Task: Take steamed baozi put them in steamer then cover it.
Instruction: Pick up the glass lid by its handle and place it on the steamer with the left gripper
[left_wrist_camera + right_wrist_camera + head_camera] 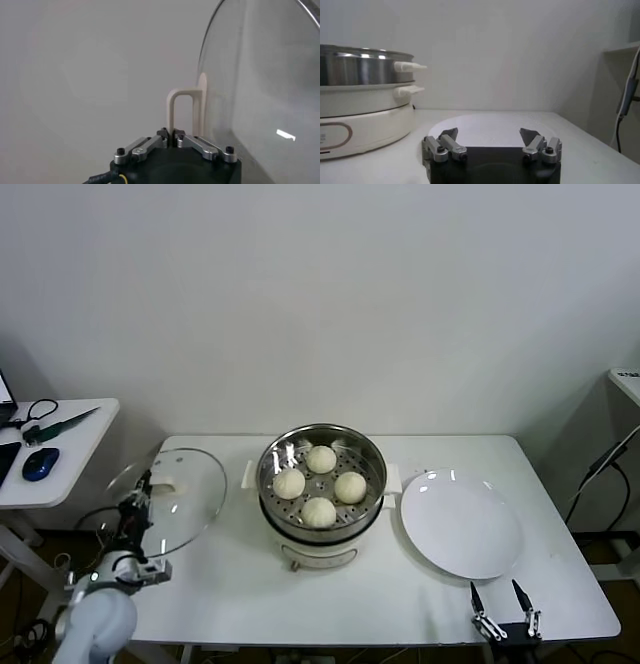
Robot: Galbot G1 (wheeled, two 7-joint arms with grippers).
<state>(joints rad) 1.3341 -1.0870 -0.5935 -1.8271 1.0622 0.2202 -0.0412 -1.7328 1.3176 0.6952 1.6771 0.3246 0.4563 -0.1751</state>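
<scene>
Four steamed baozi (320,483); one steamer (322,536); one glass lid (185,502); one white plate (461,524); two grippers; one table (300,594).

A white rectangular surface (250,594) stands against a pale wall. Near the middle of it sits the steamer (321,484), a shiny steel pot on a cream base with side handles; four baozi (319,485) lie on its perforated tray. Just to the right of the steamer lies a flat white plate (462,524), close beside the pot's right handle; whether they touch cannot be told. At the surface's left end a glass lid (175,499) is tilted up, overhanging the left edge. A smaller white side surface (70,464) stands apart on the far left, carrying a blue mouse (39,465) and cables.
</scene>
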